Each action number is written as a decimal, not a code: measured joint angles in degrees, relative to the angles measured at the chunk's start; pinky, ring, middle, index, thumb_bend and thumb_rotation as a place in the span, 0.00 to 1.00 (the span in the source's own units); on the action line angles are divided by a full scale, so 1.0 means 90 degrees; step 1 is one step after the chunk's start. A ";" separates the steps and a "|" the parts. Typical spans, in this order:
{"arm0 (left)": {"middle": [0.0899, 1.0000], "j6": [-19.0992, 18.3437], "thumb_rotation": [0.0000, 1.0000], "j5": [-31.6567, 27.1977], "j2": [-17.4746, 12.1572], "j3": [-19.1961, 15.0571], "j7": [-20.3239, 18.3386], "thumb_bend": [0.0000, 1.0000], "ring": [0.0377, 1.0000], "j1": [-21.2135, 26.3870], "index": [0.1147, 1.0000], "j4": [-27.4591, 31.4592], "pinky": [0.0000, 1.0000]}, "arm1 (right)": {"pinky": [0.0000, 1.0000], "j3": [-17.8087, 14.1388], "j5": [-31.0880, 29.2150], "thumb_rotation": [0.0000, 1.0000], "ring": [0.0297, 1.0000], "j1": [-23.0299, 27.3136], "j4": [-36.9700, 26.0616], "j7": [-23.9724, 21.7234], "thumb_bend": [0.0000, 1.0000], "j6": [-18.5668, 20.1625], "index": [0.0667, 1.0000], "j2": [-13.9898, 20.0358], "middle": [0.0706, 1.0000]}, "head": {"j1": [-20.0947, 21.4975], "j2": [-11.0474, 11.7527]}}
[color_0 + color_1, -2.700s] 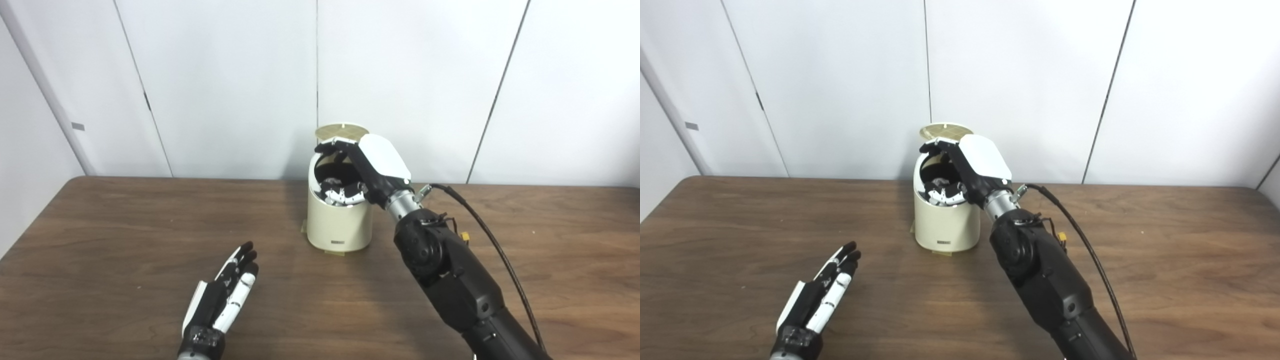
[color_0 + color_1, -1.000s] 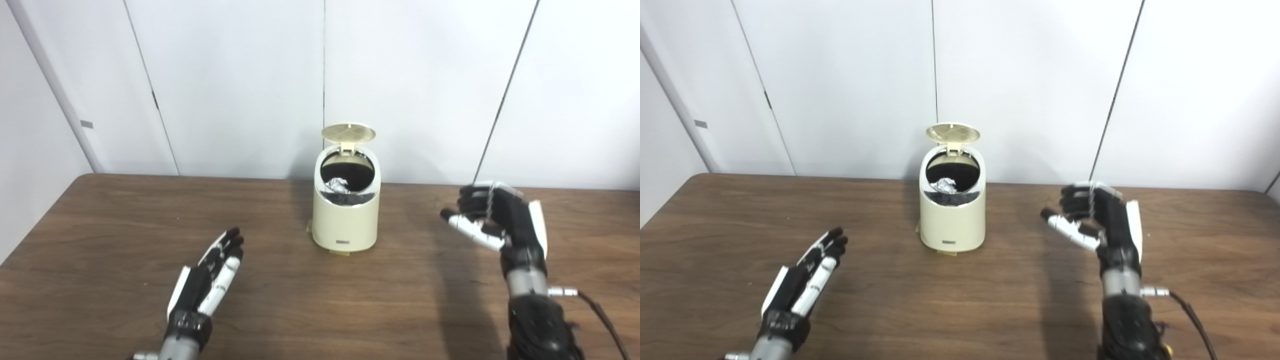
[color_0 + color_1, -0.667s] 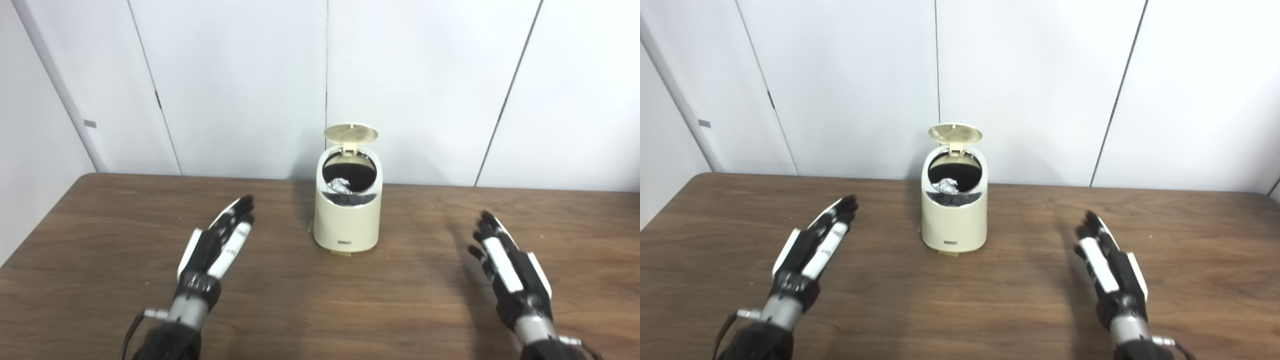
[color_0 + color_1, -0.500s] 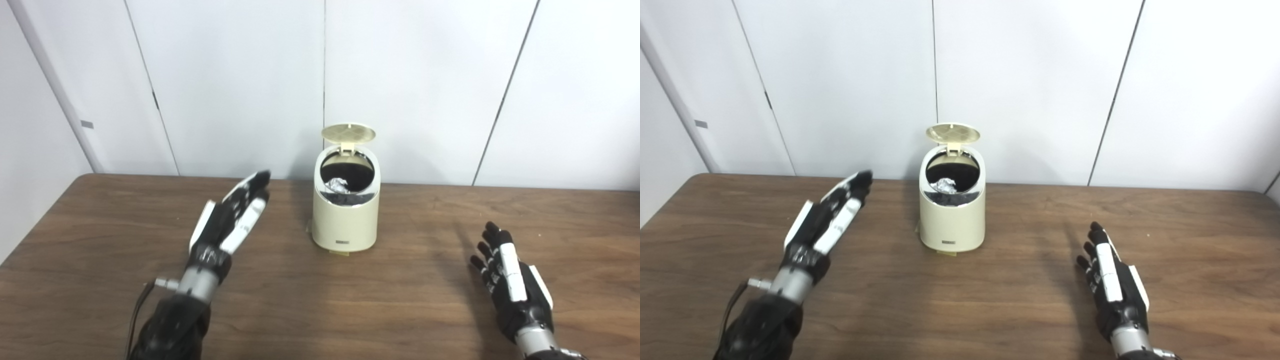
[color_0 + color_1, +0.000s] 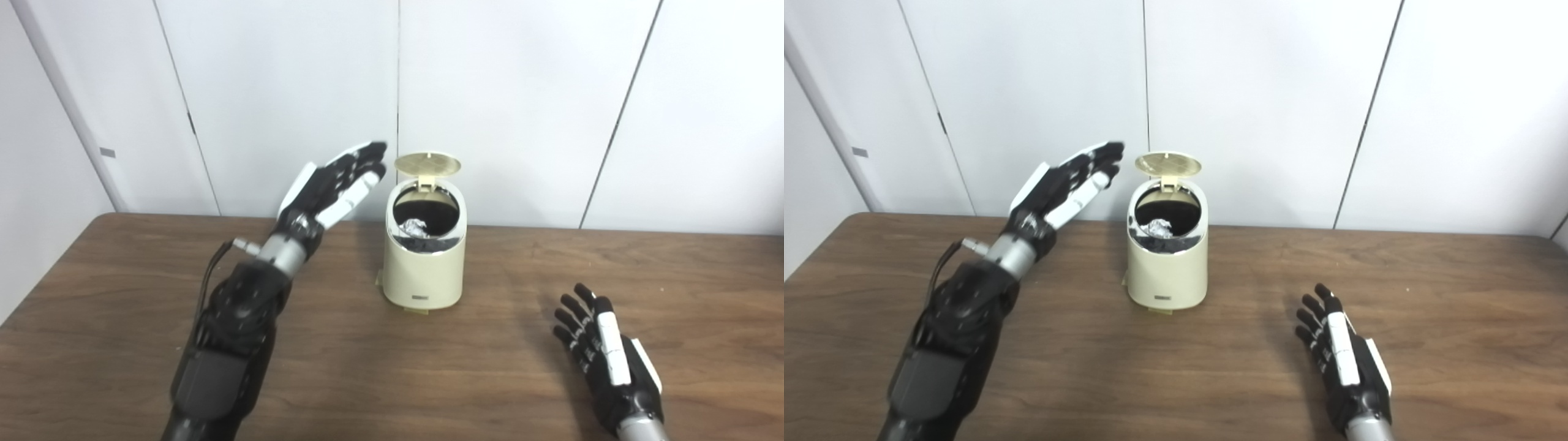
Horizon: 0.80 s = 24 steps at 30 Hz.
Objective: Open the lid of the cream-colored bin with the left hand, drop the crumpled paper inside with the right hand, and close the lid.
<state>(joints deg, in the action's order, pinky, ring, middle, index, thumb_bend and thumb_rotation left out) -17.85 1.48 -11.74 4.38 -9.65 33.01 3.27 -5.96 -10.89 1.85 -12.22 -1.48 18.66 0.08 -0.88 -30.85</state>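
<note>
The cream-colored bin (image 5: 422, 275) stands at the back middle of the table. Its round lid (image 5: 427, 163) is tipped up and open at the rear. The crumpled paper (image 5: 417, 228) lies inside the dark opening. My left hand (image 5: 334, 185) is open and raised in the air just left of the lid, fingers pointing toward it, apart from it. My right hand (image 5: 606, 361) is open and empty, low over the table at the front right, well away from the bin.
The brown wooden table (image 5: 490, 380) spreads around the bin. White wall panels (image 5: 520, 92) rise close behind the bin. A cable (image 5: 211, 275) runs along my left forearm.
My right hand let the paper go in the bin, then drew back to the front right and opened. My left hand rose from the table up to beside the open lid.
</note>
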 measured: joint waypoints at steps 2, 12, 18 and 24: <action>0.92 0.0054 0.65 0.0135 0.0001 0.0073 -0.0007 0.50 0.92 0.0207 0.93 -0.0277 0.90 | 0.90 0.0026 -0.0009 0.88 0.91 -0.0029 0.0000 0.0000 0.58 -0.0050 0.92 -0.0018 0.90 | 0.0029 0.0000; 0.91 0.0638 0.64 0.1477 -0.0030 0.0542 0.0318 0.52 0.91 0.0842 0.93 -0.1076 0.86 | 0.86 0.0181 0.0003 0.89 0.90 -0.0110 -0.0068 0.0000 0.59 -0.0116 0.91 -0.0022 0.88 | 0.0117 0.0010; 0.89 0.0926 0.58 0.2121 -0.0082 0.0981 0.0252 0.53 0.91 0.1050 0.91 -0.1373 0.85 | 0.87 0.0203 0.0015 0.89 0.89 -0.0110 -0.0078 0.0002 0.61 -0.0117 0.91 -0.0019 0.87 | 0.0137 -0.0010; 0.87 0.1017 0.62 0.2740 -0.0308 0.1397 0.0039 0.56 0.91 0.1153 0.90 -0.1514 0.85 | 0.86 0.0254 0.0159 0.89 0.88 -0.0107 -0.0082 0.0089 0.63 -0.0117 0.89 -0.0026 0.85 | 0.0166 -0.0049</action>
<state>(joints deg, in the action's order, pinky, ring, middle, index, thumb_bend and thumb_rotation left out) -8.69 26.13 -14.52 16.95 -9.30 43.39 -10.35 -3.67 -9.46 0.88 -12.96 -0.68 17.61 -0.16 0.61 -31.29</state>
